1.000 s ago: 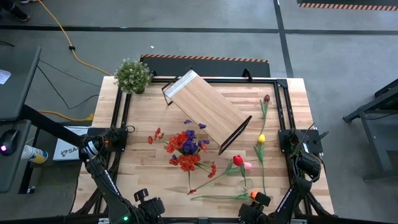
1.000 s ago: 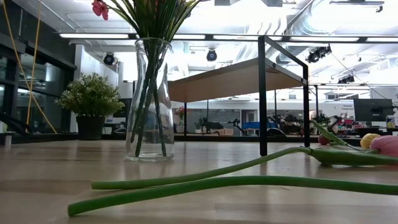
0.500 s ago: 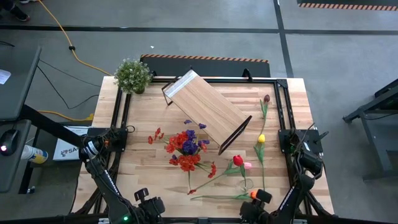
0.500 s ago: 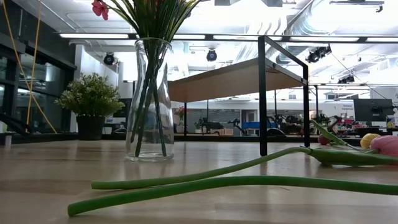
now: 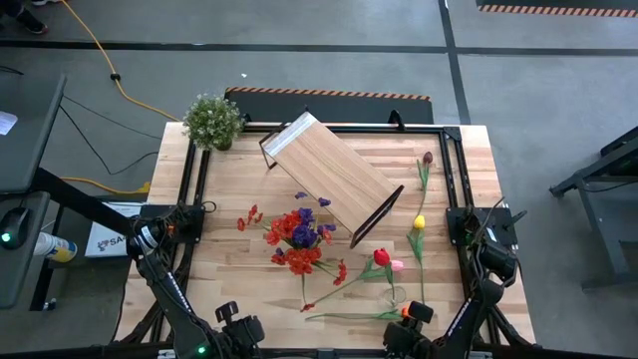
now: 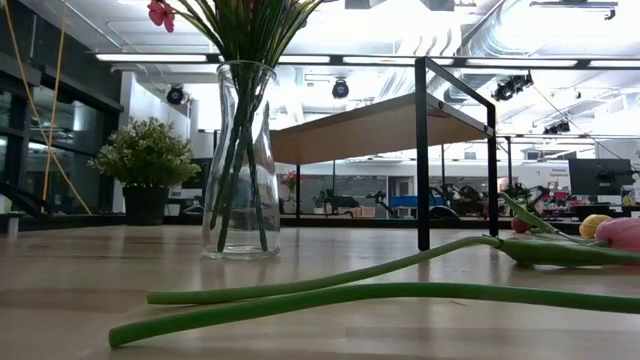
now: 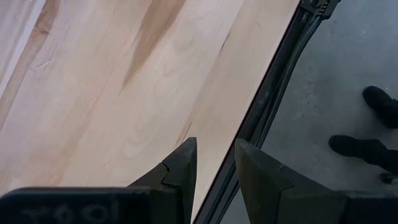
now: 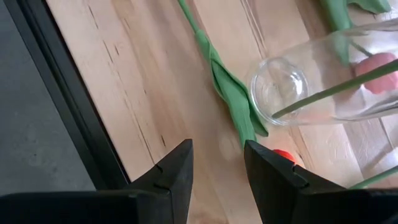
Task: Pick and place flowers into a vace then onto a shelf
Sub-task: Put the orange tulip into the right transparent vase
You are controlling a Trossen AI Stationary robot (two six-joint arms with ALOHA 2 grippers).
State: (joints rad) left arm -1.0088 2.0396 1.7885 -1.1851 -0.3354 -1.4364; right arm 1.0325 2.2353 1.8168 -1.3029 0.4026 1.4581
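Your left end effector (image 7: 211, 168) sits parked at the bench (image 5: 229, 289) near edge, fingers slightly apart, holding nothing. Vase (image 6: 240, 160) mid-bench already holds flowers (image 5: 299, 234); shelf (image 5: 334, 179) behind it. Right end effector (image 8: 217, 165), also slightly parted and empty, should take the loose tulips (image 5: 384, 259) next.

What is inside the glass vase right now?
The vase holds a bunch of green stems, topped by red and purple blossoms seen from above. Whether it holds water cannot be told.
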